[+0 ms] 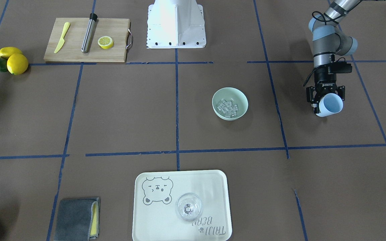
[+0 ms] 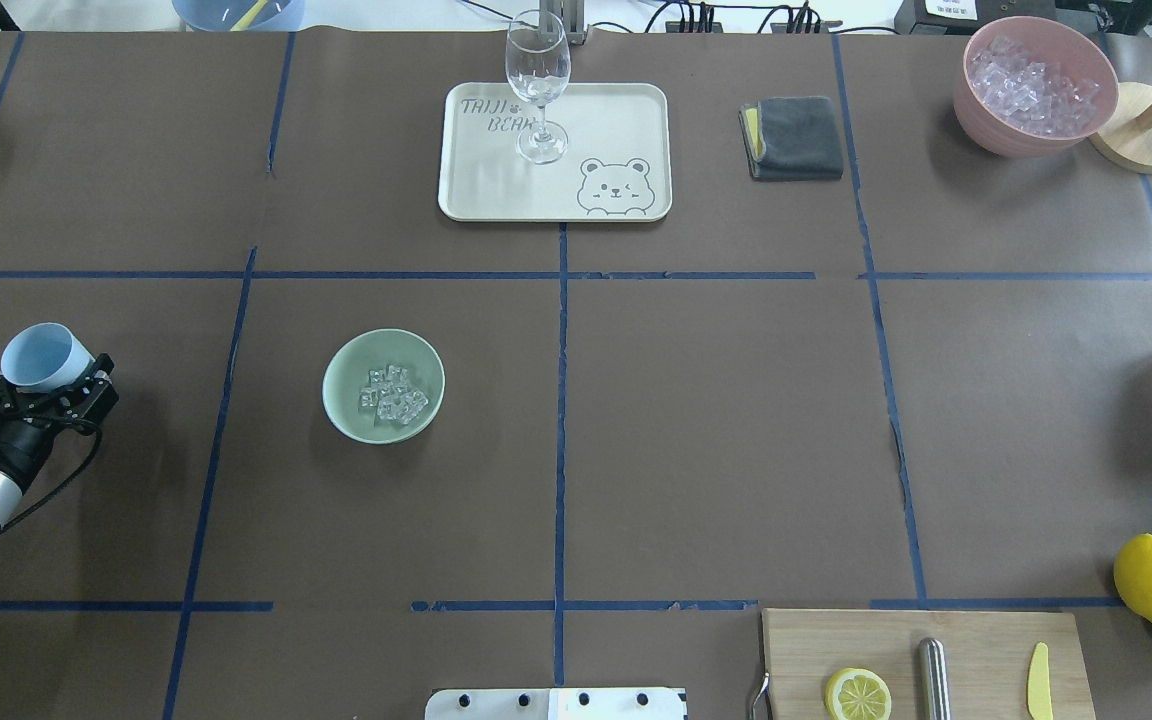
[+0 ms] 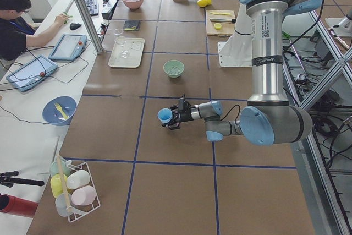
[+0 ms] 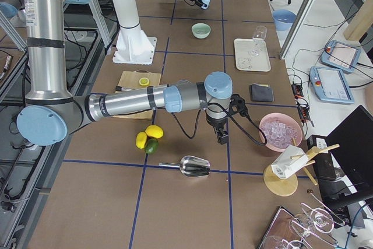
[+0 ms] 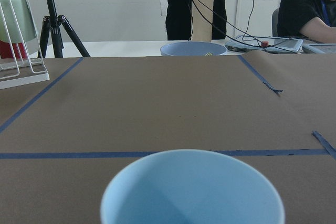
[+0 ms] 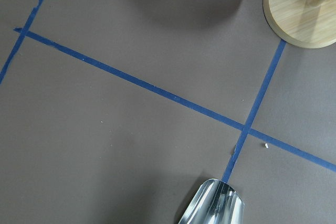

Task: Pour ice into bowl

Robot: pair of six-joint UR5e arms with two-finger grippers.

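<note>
The pale mint-green bowl (image 1: 230, 113) (image 2: 346, 405) stands on the table left of the robot's middle, with the ice (image 1: 228, 107) (image 2: 392, 394), a handful of clear cubes, lying inside it. My left gripper (image 1: 327, 100) (image 2: 56, 385) is opening around a light blue cup (image 1: 329, 104) (image 2: 41, 355) (image 5: 191, 192). The cup stands upright on the table, well apart from the bowl toward the table's left end. The cup's inside looks empty. My right gripper (image 4: 222, 138) shows only in the exterior right view, above a metal scoop (image 4: 195, 166) (image 6: 212, 203). It is open.
A cream tray (image 2: 616, 120) with a wine glass (image 2: 538, 85) stands at the far edge, with a grey cloth (image 2: 794, 137) and a pink container of ice (image 2: 1031, 85) further right. A cutting board (image 2: 976, 640) with a lemon slice, muddler and knife is near the base.
</note>
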